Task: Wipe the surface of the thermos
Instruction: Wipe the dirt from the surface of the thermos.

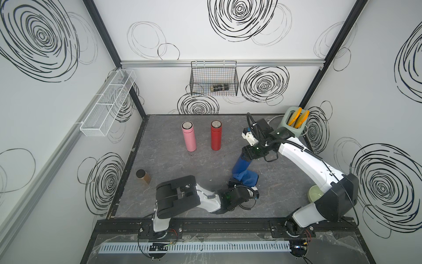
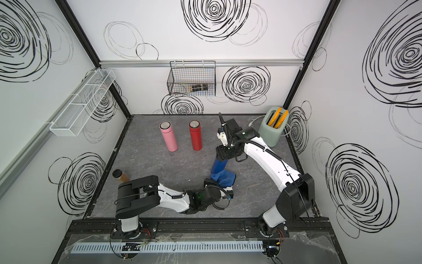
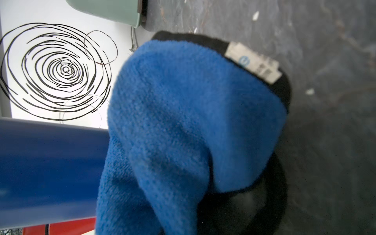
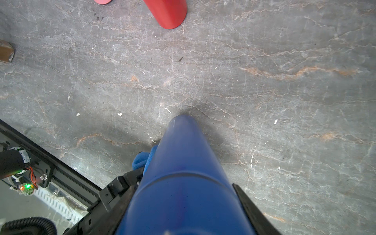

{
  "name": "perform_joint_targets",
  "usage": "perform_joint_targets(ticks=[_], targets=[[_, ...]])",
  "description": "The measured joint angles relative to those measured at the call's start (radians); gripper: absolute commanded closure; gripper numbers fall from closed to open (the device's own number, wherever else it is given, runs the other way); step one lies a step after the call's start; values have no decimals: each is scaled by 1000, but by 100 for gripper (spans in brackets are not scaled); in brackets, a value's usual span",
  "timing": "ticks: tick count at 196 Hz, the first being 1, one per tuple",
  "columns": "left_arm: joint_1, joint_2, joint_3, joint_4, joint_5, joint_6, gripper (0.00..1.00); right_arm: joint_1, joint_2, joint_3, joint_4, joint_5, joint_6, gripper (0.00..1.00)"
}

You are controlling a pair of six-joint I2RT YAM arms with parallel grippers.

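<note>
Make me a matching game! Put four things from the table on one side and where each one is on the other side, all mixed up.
Things:
1. blue thermos
2. cloth
3. pink thermos
4. toaster

Where:
A. stands upright beside the red thermos
B. gripped by the left end effector
C. in the far right corner
D. tilted, gripped by the right end effector

Pairs: 1-D, 2-B, 3-A, 4-C
</note>
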Motion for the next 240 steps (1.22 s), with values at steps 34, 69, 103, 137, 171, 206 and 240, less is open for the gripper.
perform_joint_targets(ticks=[34,69,103,137,171,206,240], targets=[[1,-2,-17,58,-9,6,100,0,0,0,-1,-1,0,100],[2,-43,3,72,-12,46,100,0,0,0,0,-4,0,100],[5,-88,77,84,-17,100,100,0,0,-1,5,-4,0,100],[6,-111,112,97,-28,140,100,0,0,-8,18,-4,-1,100],[10,-112,122,91,-32,157,100,0,0,-21,36,-4,-1,100],[28,-88,123,111,-32,153,100,-1,0,-23,51,0,-3,100],[46,-11,113,125,-34,129,100,-1,0,-38,45,-1,-4,100]])
